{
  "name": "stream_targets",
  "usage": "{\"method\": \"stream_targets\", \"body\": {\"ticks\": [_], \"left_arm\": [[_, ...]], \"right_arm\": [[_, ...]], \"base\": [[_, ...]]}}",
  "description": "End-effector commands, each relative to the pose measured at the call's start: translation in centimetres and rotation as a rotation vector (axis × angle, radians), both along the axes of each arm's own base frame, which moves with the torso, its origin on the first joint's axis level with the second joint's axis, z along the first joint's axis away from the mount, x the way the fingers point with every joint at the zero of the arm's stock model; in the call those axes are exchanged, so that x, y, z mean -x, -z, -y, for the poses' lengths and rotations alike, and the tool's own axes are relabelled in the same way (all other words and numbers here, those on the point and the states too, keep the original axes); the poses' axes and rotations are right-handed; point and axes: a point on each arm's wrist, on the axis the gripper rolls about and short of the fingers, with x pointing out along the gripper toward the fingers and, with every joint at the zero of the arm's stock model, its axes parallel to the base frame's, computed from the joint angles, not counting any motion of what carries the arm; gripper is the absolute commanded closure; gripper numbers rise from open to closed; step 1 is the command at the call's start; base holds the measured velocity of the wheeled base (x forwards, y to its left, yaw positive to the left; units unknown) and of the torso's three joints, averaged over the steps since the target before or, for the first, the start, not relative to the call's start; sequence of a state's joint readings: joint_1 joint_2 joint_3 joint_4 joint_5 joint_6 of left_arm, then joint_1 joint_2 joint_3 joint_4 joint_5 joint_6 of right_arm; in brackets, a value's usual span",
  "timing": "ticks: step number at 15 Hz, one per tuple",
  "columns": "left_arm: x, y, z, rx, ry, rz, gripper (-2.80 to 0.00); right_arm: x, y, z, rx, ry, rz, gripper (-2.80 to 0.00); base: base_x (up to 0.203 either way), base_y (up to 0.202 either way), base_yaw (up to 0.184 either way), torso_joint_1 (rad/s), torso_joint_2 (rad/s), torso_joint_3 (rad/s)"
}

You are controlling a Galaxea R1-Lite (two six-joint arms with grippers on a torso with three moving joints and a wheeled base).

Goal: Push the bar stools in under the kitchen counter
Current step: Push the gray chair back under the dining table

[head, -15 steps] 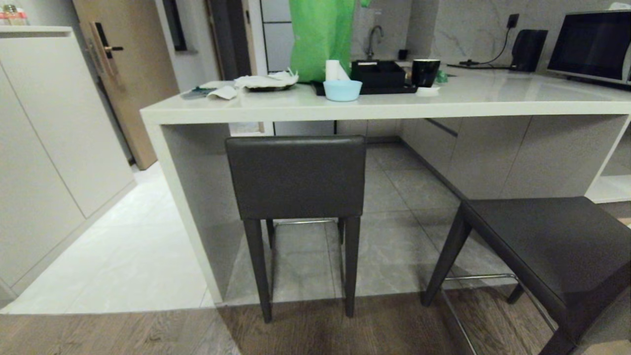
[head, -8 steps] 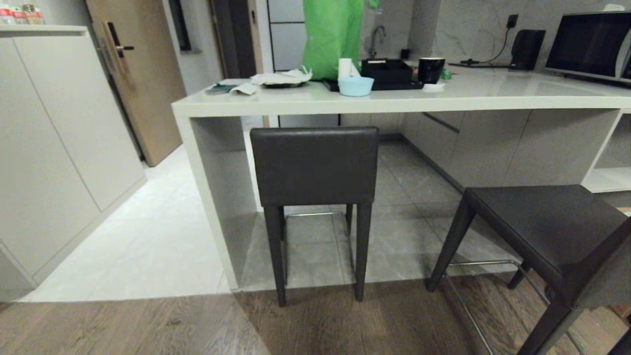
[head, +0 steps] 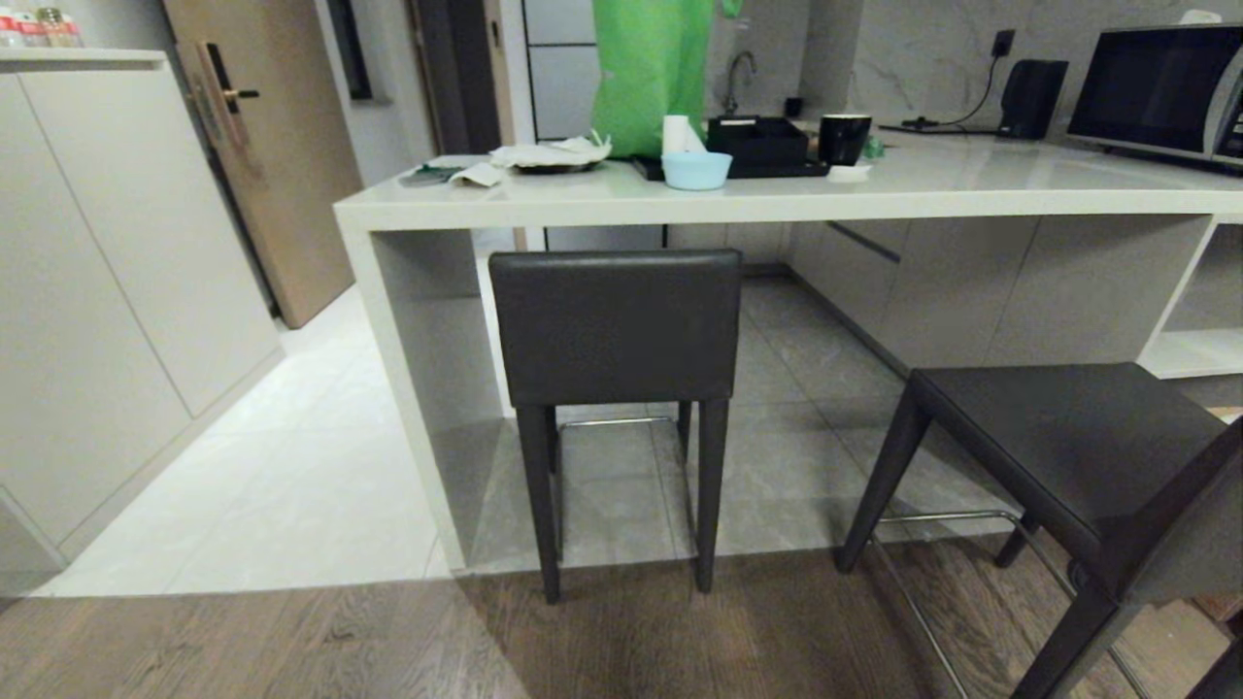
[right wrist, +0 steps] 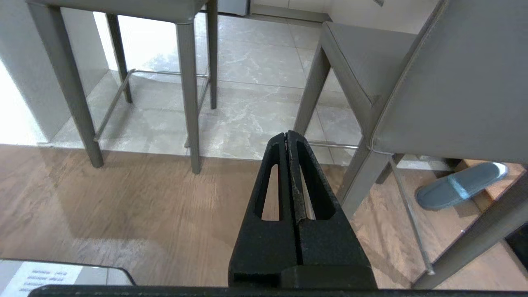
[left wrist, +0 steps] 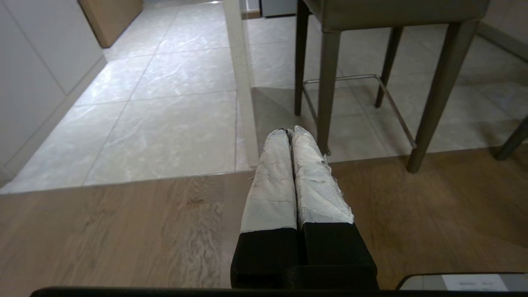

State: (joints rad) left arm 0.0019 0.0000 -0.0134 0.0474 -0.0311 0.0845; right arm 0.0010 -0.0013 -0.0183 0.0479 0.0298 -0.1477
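Note:
Two dark grey bar stools stand at the pale kitchen counter (head: 777,204). The left stool (head: 615,325) is tucked under the counter, its backrest just below the slab edge. The right stool (head: 1078,456) stands turned at an angle, out from under the counter and close to me. Neither arm shows in the head view. My left gripper (left wrist: 289,133) hangs shut and empty above the wood floor, facing the left stool's legs (left wrist: 328,78). Shut and empty too, my right gripper (right wrist: 286,135) points between the two stools, with the right stool (right wrist: 445,82) close beside it.
A tall white cabinet (head: 107,282) and a wooden door (head: 262,146) stand to the left. A blue bowl (head: 696,170), black tray (head: 762,146), green bag (head: 653,68) and microwave (head: 1156,87) sit on the counter. A grey slipper (right wrist: 460,185) lies behind the right stool.
The whole head view has shifted: the counter and both stools sit further right and a little smaller than a second ago, so the camera moved. The stools themselves keep their places.

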Motion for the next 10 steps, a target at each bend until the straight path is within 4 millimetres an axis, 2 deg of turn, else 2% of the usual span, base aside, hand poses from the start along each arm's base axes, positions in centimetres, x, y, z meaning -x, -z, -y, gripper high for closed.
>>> {"method": "stream_targets", "body": {"ticks": [1, 10], "left_arm": [[0.01, -0.01, 0.0, 0.001, -0.005, 0.002, 0.0], [0.01, -0.01, -0.02, 0.023, -0.01, 0.001, 0.0]], "right_arm": [[-0.01, -0.01, 0.0, 0.001, -0.001, -0.001, 0.0], [-0.02, 0.02, 0.0, 0.001, -0.001, -0.001, 0.0]], "base": [[0.004, -0.069, 0.003, 0.004, 0.0, 0.002], [0.0, -0.187, 0.001, 0.002, 0.0, 0.001]]}}
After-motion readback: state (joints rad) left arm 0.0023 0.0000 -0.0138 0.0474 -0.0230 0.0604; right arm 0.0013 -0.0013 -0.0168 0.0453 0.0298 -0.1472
